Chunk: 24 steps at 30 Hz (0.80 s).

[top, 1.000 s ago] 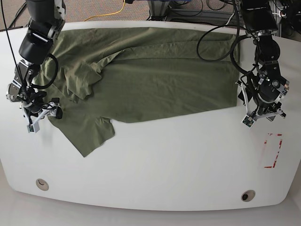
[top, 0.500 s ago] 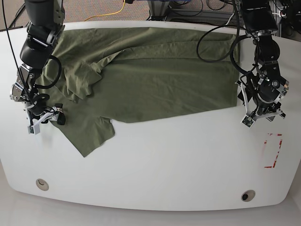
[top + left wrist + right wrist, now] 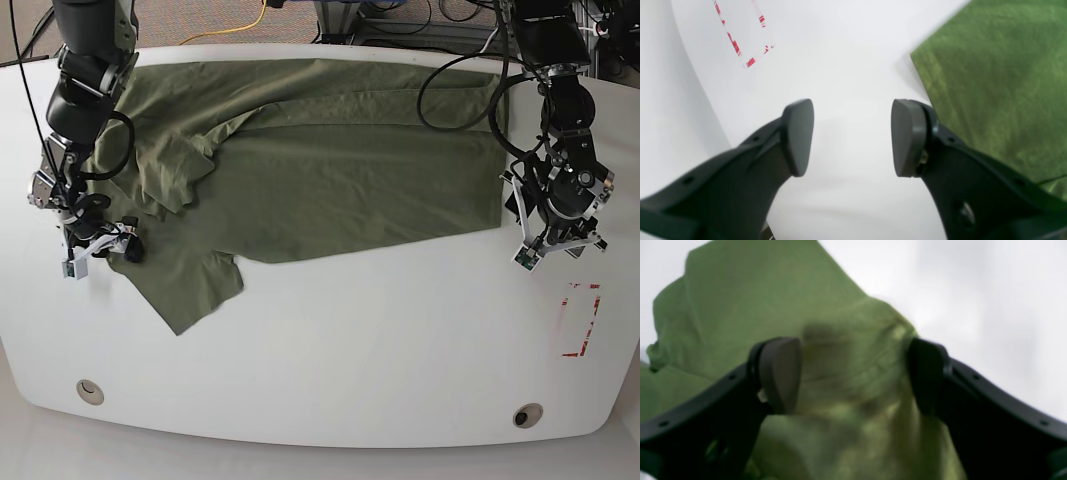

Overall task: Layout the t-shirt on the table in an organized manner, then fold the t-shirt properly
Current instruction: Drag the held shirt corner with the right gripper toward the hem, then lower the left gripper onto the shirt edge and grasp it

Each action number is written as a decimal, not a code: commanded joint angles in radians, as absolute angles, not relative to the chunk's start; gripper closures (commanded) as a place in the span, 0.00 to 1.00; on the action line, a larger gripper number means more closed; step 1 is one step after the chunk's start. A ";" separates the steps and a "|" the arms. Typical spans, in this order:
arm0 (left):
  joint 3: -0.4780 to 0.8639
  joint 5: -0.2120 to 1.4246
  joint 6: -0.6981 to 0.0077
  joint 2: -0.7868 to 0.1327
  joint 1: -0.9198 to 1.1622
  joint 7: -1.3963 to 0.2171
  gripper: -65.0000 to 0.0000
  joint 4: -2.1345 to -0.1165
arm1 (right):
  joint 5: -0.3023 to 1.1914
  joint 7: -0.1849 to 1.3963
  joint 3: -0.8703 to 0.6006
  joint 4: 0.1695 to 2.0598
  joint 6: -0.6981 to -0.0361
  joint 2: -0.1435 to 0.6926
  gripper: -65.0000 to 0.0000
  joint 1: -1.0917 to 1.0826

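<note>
Near edge: two grommet holes (image 3: 89, 391) sit in the bare front of the worktop (image 3: 350, 350), with a red tape rectangle (image 3: 580, 320) toward the left arm's side.
Left claw (image 3: 851, 136): jaws wide apart over bare worktop, nothing between them; it hangs just beside the shirt's hem corner, likely placed to take that corner next.
Right claw (image 3: 853, 373): jaws apart, with a rumpled edge of cloth between them; the wrist view is blurred, so I cannot tell whether the pads touch the fabric. It sits low at the shirt's sleeve-side edge, probably to pinch and pull it flat.
T-shirt (image 3: 330, 170): spread across the far half of the worktop, body mostly flat, its far edge near the rim.
Untidy part: one sleeve (image 3: 175, 170) is folded over onto the body, and a flap (image 3: 195, 290) trails toward the near side.
Stage: judged still laying out; folding has not begun.
</note>
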<state>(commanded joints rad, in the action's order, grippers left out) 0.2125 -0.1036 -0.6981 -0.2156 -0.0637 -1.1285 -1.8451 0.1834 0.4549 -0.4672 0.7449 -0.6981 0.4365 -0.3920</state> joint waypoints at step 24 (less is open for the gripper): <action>0.467 -0.104 -0.698 -0.157 -0.145 -1.084 0.46 -1.689 | 0.183 0.455 -0.467 0.745 -0.698 0.438 0.99 -0.390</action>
<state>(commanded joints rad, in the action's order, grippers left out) 0.4672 -0.1036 -0.6981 -0.1573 -0.1450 -1.0840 -1.6886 0.1834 0.4549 -0.4672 0.7449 -0.6981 0.4381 -0.3905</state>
